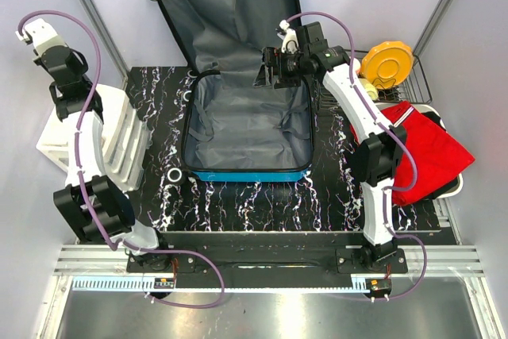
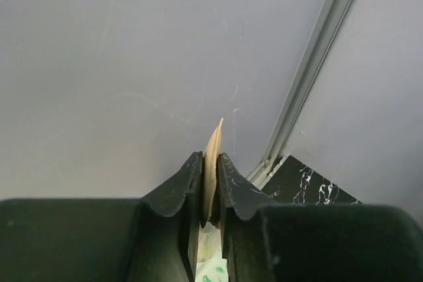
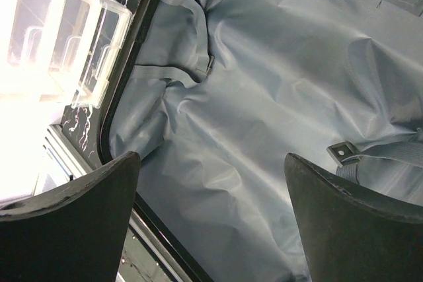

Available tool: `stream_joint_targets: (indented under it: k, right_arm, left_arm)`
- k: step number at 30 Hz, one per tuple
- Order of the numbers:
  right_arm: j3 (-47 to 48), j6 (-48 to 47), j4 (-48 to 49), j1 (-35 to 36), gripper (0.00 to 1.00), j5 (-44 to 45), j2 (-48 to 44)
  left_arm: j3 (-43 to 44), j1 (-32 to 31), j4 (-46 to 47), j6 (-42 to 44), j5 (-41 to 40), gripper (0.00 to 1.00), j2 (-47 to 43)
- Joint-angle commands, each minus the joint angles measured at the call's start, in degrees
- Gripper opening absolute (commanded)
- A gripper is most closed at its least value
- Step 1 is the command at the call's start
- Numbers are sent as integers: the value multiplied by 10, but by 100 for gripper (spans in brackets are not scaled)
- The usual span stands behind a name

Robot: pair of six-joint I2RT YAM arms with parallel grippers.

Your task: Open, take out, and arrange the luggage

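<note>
Marbled table (image 1: 238, 196) holds the luggage (image 1: 246, 129) open lengthwise, lid (image 1: 222, 13) rearward; left fingers (image 2: 175, 193) pinch tan sliver (image 2: 213, 156), perhaps card; right fingers (image 3: 344, 216) splayed.

Left tool (image 2: 210, 166), at ten o'clock, pinches a thin tan piece (image 2: 213, 146). Right tool (image 3: 211, 162), at one o'clock, has fingers far apart.

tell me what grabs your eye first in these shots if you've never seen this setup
The big blue suitcase lies wide open mid-table, showing only grey lining, with the right claw spread open over its far right corner. Right of it lies a bright red cloth, a yellow disc behind it. The left claw, raised at far left, pinches a thin tan sliver.
</note>
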Motion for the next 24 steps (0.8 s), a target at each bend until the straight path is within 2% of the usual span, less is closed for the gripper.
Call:
stream_joint_targets:
  k: [1,7,11,18,24]
  right_arm:
    - [27,3,6,1,98,-16,2]
    - [18,0,5,1,98,-17,-2]
    - [18,2,6,1,98,-19,-2]
    - [25,10,6,1,98,-23,2]
    - [21,11,6,1,98,-23,0]
  left_arm:
    - [-36,0,74,-1,-26,15,-38]
    - [-75,-8,136,34,-59,10,-53]
    - [-70,-9,138,42,-74,9,-54]
    - [-79,-15,150,62,-76,12,-52]
    - [-66,-16,109,48,-90,20,-43]
